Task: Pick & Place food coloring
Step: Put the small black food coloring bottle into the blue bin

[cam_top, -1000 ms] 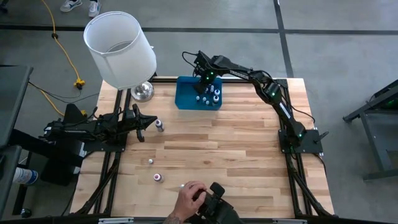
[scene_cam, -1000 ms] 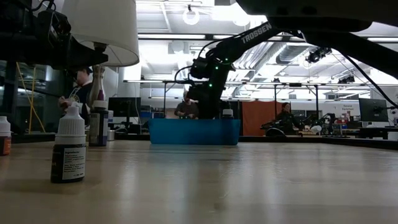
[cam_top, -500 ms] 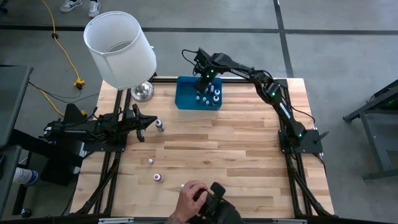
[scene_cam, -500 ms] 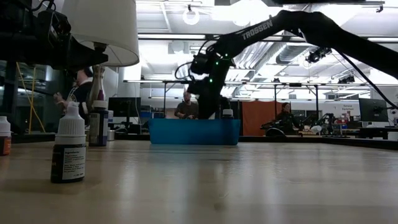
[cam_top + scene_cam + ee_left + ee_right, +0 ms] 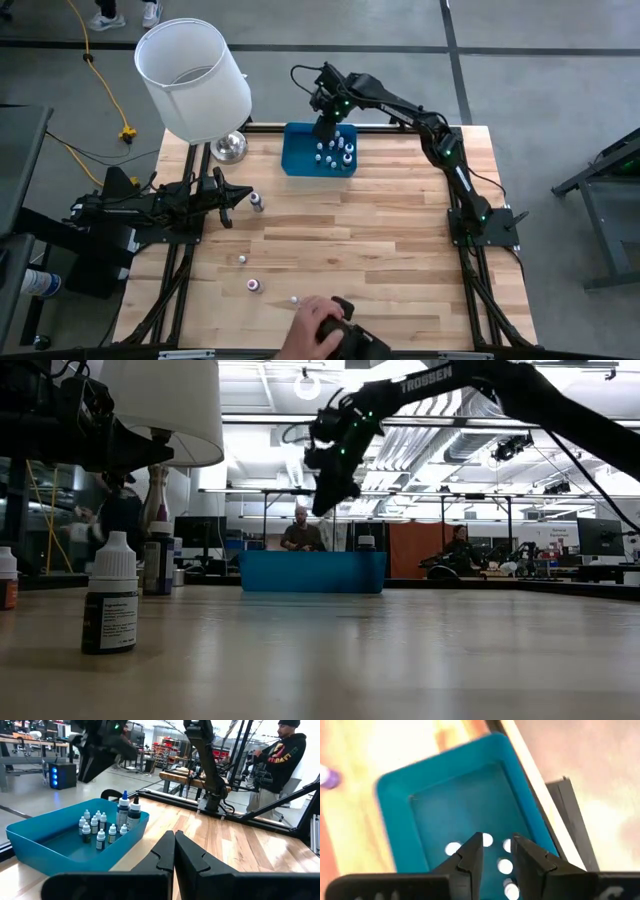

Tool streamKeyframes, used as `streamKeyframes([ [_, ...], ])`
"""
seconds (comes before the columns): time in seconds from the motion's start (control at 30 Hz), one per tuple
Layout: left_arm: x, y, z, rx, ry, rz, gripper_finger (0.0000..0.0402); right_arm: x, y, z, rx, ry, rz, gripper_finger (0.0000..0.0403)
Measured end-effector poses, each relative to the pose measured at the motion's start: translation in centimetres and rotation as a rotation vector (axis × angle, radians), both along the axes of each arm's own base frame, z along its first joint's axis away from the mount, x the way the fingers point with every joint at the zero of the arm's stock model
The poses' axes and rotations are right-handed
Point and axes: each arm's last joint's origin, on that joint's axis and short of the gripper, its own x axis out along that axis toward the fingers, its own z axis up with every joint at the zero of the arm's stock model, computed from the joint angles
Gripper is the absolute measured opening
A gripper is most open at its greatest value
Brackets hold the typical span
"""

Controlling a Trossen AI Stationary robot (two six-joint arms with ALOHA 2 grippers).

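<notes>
Wooden tabletop (image 5: 380,230) carries a blue tray (image 5: 296,150) of food coloring bottles (image 5: 336,153) directly below the right jaws (image 5: 326,125), narrowly parted and empty. Left jaws (image 5: 234,197) closed, idle. Risk: loose bottles (image 5: 256,202) beside them could be toppled.

We see our right gripper (image 5: 496,851) parted and empty above the blue bin (image 5: 465,805), white-capped bottles (image 5: 505,866) inside it.
</notes>
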Motion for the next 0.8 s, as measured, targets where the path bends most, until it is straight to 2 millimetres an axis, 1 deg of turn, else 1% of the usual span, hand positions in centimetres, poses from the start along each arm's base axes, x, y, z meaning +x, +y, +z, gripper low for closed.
streamKeyframes([
  [0.07,0.0,0.0,0.0,0.000,0.000,0.000,0.0000,0.0,0.6,0.9,-0.014,-0.018,0.038,0.0100],
  [0.17,0.0,0.0,0.0,0.000,0.000,0.000,0.0000,0.2,1.9,2.2,-0.023,-0.059,0.113,0.0127],
  [0.37,0.0,0.0,0.0,0.000,0.000,0.000,0.0000,1.0,5.4,4.6,-0.038,-0.144,0.310,0.0194],
  [0.47,0.0,0.0,0.0,0.000,0.000,0.000,0.0000,1.5,7.7,5.8,-0.067,-0.175,0.411,0.0220],
  [0.57,0.0,0.0,0.0,0.000,0.000,0.000,0.0000,1.9,10.5,7.2,-0.108,-0.203,0.507,0.0236],
  [0.67,0.0,0.0,0.0,0.000,0.000,0.000,0.0000,2.3,13.1,8.3,-0.144,-0.224,0.593,0.0240],
  [0.8,0.0,0.0,0.0,0.000,0.000,0.000,0.0000,2.8,16.6,9.4,-0.186,-0.243,0.663,0.0239],
])
